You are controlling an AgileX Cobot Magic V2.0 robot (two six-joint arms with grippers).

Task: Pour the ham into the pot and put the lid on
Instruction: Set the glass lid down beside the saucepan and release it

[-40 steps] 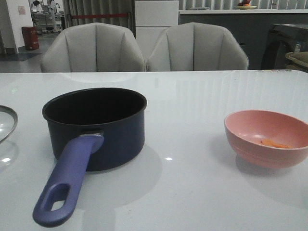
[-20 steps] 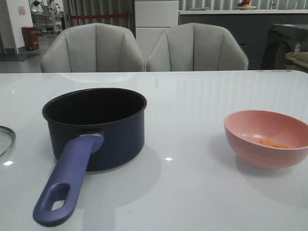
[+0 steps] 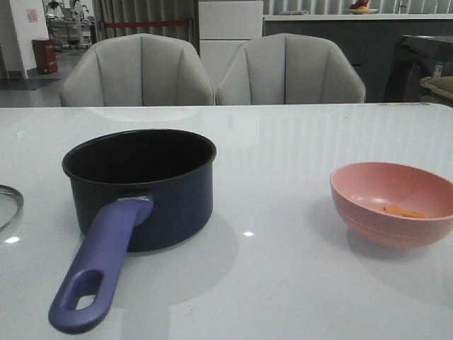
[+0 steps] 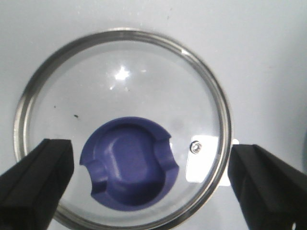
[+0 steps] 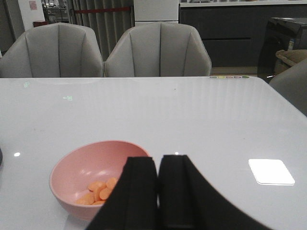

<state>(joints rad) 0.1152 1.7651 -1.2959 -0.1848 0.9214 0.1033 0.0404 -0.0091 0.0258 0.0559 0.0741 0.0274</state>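
**Ham not yet poured; both hands empty**

The ham (image 5: 100, 189) lies in the bowl (image 3: 393, 202), right of the empty pot (image 3: 140, 185). The right hand (image 5: 157, 165) hangs in front of the bowl, fingers pressed together, gripping nothing. It should part them, pinch the rim and tip over the pot. The left hand (image 4: 146, 179) gapes wide over the lid (image 4: 123, 127); it is clear of the desk (image 3: 283, 283).

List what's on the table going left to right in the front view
lid → pot → bowl with the ham in it
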